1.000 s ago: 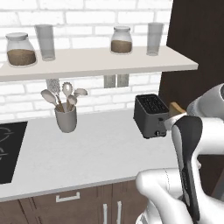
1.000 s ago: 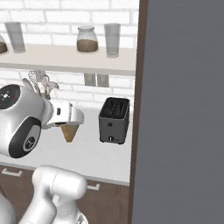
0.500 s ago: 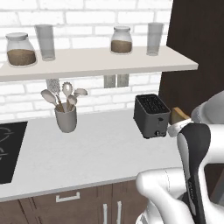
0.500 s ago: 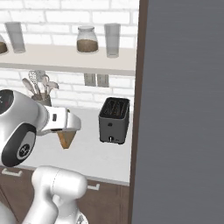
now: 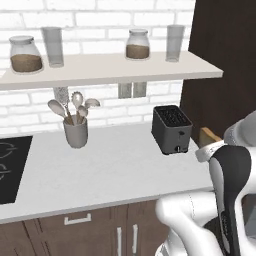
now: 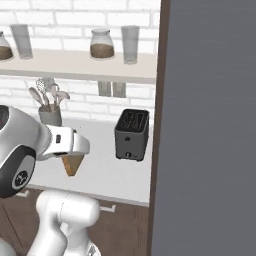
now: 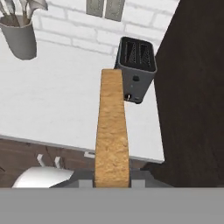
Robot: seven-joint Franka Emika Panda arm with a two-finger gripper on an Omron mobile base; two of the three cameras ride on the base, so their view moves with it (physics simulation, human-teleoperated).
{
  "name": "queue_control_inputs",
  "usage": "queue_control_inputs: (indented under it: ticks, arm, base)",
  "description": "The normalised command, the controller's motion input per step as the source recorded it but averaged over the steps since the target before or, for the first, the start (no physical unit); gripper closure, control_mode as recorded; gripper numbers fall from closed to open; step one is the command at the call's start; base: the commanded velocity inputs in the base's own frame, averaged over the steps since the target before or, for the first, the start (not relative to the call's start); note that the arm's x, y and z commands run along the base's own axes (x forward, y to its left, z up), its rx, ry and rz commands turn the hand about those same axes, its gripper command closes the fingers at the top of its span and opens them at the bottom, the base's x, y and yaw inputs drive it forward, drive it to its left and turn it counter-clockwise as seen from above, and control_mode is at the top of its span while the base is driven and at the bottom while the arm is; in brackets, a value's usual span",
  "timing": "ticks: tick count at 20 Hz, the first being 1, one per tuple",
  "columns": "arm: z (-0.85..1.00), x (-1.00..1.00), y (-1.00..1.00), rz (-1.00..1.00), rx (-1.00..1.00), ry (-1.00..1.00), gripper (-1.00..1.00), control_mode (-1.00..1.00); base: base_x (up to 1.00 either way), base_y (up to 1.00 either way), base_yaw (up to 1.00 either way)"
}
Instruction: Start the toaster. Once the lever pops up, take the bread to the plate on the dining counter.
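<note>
My gripper [image 7: 112, 177] is shut on the bread [image 7: 112, 131], a golden-brown slice seen edge-on and reaching away from the hand. In the right base view the bread [image 6: 72, 164] hangs below the white hand. A corner of the bread [image 5: 209, 136] shows beside the arm in the left base view. The dark two-slot toaster [image 5: 171, 129] [image 6: 132, 134] [image 7: 135, 65] stands on the worktop against the dark panel, both slots empty, a short way beyond the bread. Its dark lever [image 7: 127, 96] sits high on the narrow end face. The plate and the dining counter are out of view.
A tall dark cabinet panel [image 5: 225, 50] [image 6: 210, 125] rises right of the toaster. A grey crock of utensils [image 5: 76, 131] stands at the back of the worktop, with a black cooktop [image 5: 10, 165] at left. The shelf [image 5: 110, 67] above carries jars and glasses.
The hand has drawn the bread further back from the toaster, toward the robot's base and a little lower. The toaster has not moved.
</note>
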Motion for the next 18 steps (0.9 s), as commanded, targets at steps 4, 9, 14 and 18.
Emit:
queue_control_inputs:
  ticks: [4, 9, 14, 18]
  arm:
    - [0.0, 0.0, 0.0, 0.0, 0.0, 0.0, 1.0, 1.0]
    - [0.0, 0.0, 0.0, 0.0, 0.0, 0.0, 1.0, 1.0]
    - [0.0, 0.0, 0.0, 0.0, 0.0, 0.0, 1.0, 1.0]
    - [0.0, 0.0, 0.0, 0.0, 0.0, 0.0, 1.0, 1.0]
  base:
    - [-1.0, 0.0, 0.27]
    - [-1.0, 0.0, 0.59]
    - [-0.78, 0.0, 0.91]
    - [-0.26, 0.0, 1.0]
